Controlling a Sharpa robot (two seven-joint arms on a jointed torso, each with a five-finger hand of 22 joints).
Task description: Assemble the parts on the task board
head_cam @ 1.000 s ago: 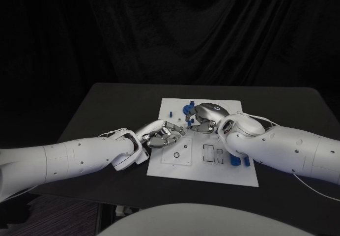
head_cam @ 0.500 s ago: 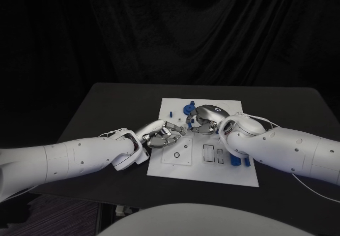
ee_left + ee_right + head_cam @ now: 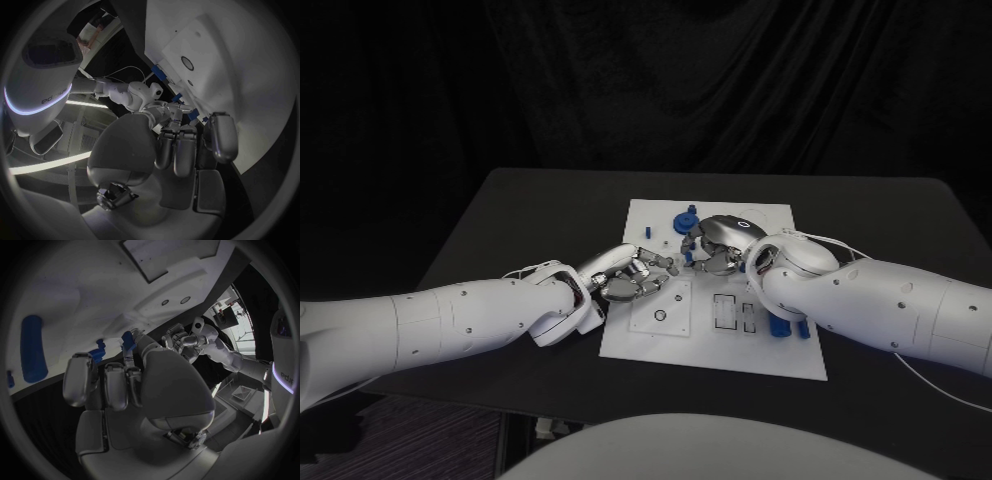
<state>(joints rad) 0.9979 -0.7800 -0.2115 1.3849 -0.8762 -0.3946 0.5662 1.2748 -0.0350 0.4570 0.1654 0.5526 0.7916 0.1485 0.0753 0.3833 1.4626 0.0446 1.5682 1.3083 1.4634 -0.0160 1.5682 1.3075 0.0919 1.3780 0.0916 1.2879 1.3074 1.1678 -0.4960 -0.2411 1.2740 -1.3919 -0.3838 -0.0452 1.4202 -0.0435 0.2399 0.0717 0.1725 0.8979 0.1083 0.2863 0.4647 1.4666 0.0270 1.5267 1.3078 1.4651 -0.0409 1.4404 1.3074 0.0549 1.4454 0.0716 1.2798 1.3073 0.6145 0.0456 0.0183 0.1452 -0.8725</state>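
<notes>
Head view: both hands meet over the task board [image 3: 646, 345], left hand [image 3: 629, 275] beside right hand [image 3: 715, 243]. The right hand's fingers close on a small blue part [image 3: 128, 340], seen in the right wrist view, just above the board. Whether the left hand holds anything cannot be told; its fingers are curled in. More blue parts [image 3: 684, 220] stand just beyond the right hand, and one lies loose [image 3: 33, 347]. Assembly looks partway, with several pieces unseated. Since a second ago, the right hand has crept slightly back; the left has barely moved.
</notes>
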